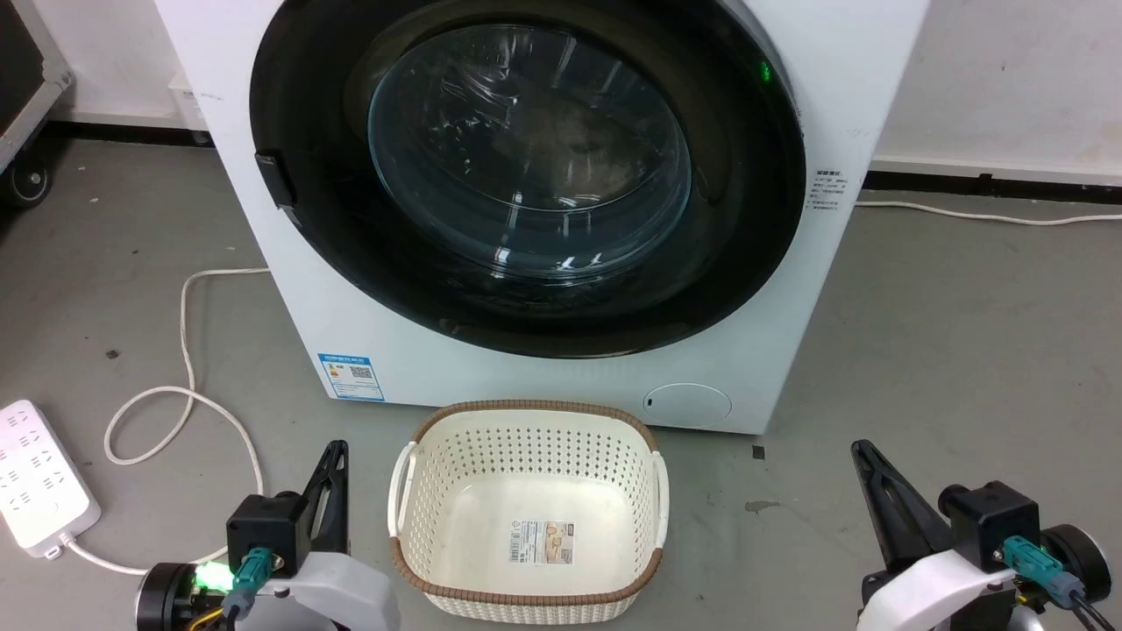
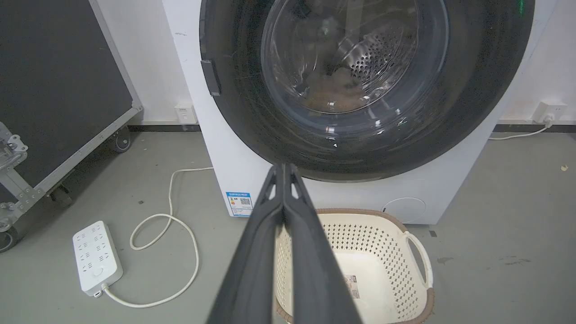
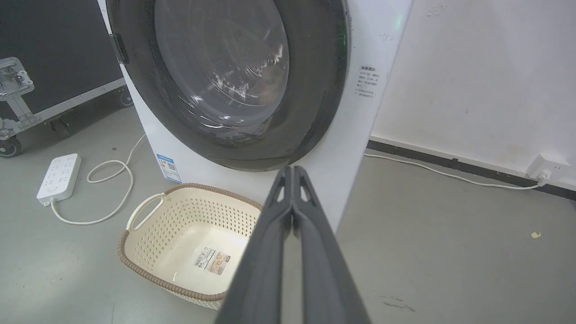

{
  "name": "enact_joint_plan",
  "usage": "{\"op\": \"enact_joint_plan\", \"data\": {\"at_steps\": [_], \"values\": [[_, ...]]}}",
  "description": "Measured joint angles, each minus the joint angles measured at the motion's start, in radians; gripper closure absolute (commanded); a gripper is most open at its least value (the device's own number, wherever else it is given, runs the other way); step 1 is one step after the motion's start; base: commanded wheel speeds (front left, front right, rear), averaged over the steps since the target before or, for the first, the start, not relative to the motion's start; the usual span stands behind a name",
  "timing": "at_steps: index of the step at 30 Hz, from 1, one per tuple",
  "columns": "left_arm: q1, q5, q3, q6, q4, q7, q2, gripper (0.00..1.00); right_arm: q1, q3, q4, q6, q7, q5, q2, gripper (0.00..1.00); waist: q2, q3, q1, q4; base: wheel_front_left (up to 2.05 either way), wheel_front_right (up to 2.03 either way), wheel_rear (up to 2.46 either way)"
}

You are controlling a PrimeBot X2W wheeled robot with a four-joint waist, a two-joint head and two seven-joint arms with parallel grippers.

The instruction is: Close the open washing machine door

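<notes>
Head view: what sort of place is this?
Probably a lab or workshop: the washing machine stands on bare grey floor, near a wheeled equipment case and a loose power strip.

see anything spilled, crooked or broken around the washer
Nothing stands out. The door sits flush on the washing machine, the basket stands upright and empty, and the power strip lies flat on the floor.
</notes>
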Motion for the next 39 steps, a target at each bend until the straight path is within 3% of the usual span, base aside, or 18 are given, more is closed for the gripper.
{"op": "enact_joint_plan", "data": {"at_steps": [39], "values": [[0.0,0.0,0.0,0.0,0.0,0.0,0.0,1.0,0.0,0.0,0.0,0.0,0.0,0.0,0.0,1.0,0.0,0.0,0.0,0.0,0.0,0.0,0.0]]}}
